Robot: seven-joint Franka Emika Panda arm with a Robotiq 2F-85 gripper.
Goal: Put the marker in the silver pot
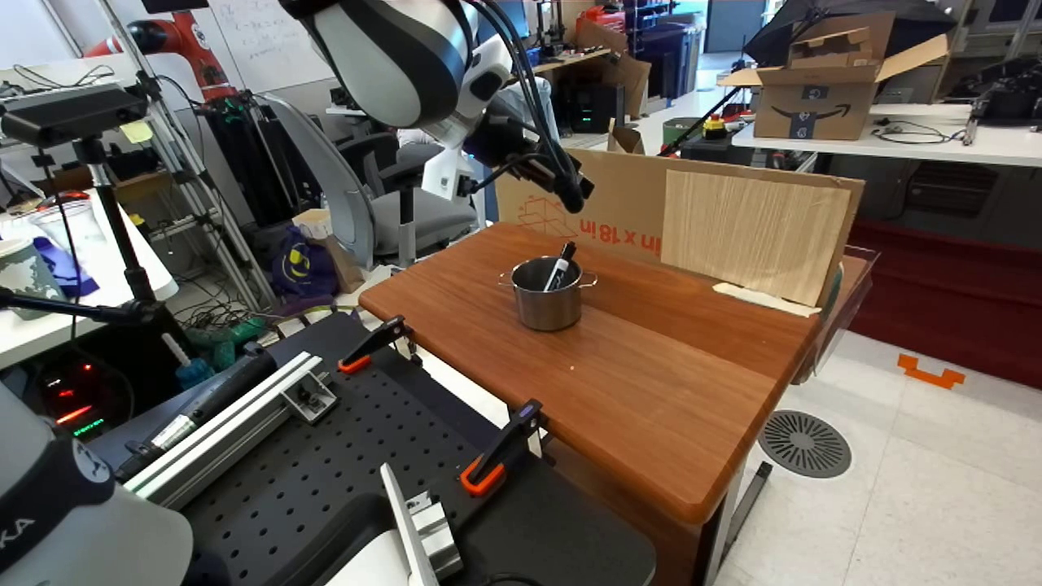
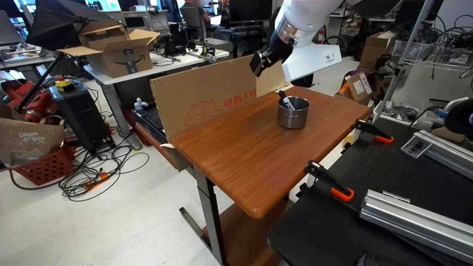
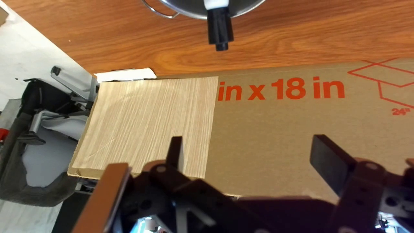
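The silver pot [image 1: 549, 309] stands upright on the brown wooden table [image 1: 651, 382]; it also shows in an exterior view [image 2: 292, 119] and at the top edge of the wrist view [image 3: 186, 6]. The marker [image 1: 558, 273] leans inside the pot, with its black end sticking up over the rim and a white part below it. It also shows in an exterior view [image 2: 287, 101] and in the wrist view [image 3: 220, 27]. Its lower end is hidden by the pot. My gripper [image 3: 247, 140] is open and empty; in both exterior views it is above the pot's height [image 1: 576, 191] [image 2: 257, 65].
A cardboard panel [image 1: 619, 203] with a wood-grain sheet [image 1: 753, 236] stands along the table's far edge. A black perforated board [image 1: 342, 456] with clamps [image 1: 496, 456] borders the near edge. An open cardboard box [image 1: 814, 110] stands on a white table behind.
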